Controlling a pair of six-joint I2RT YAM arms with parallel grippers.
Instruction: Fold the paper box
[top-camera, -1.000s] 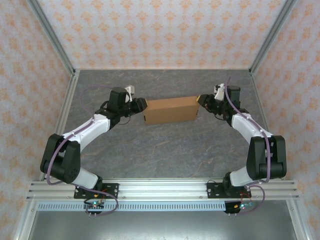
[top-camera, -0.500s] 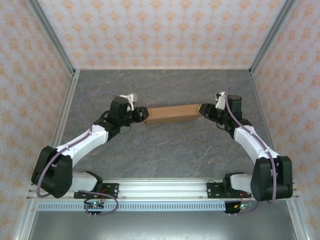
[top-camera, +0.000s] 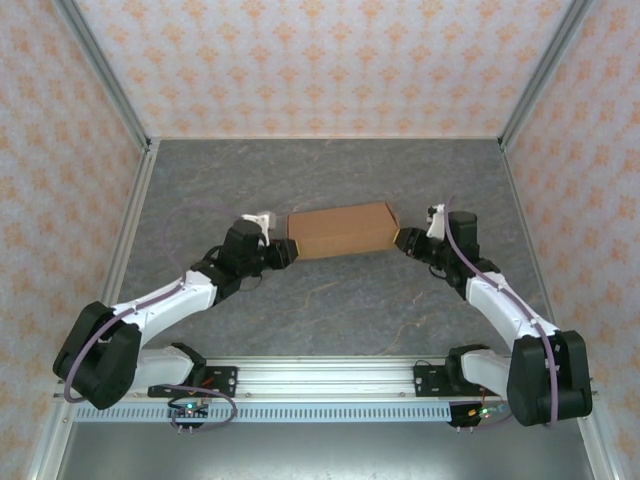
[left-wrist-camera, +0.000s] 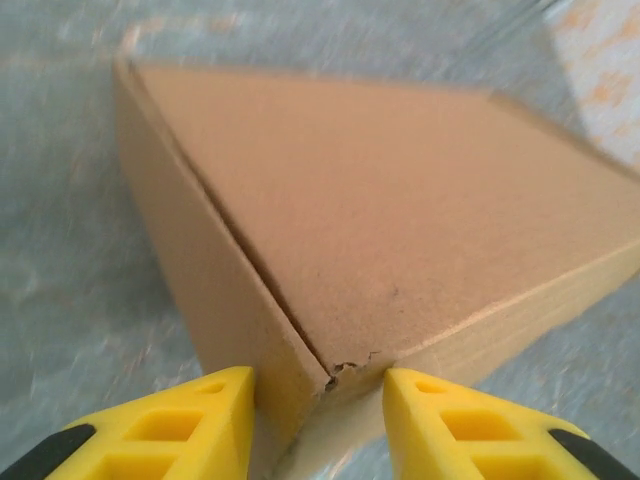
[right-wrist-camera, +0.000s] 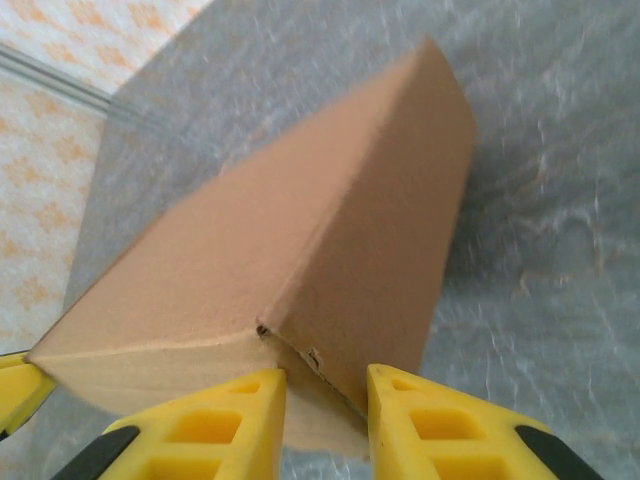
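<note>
Above a grey marbled table (top-camera: 330, 310) the two grippers hold the closed paper box (top-camera: 340, 230), plain brown cardboard, near its middle and slightly toward the far edge, its long side running left to right. The left gripper (top-camera: 289, 251) presses its part-open yellow fingers against the box's near-left corner, where the cardboard shows a small tear. The right gripper (top-camera: 403, 240) presses on the box's right end, its part-open fingertips against the corner.
</note>
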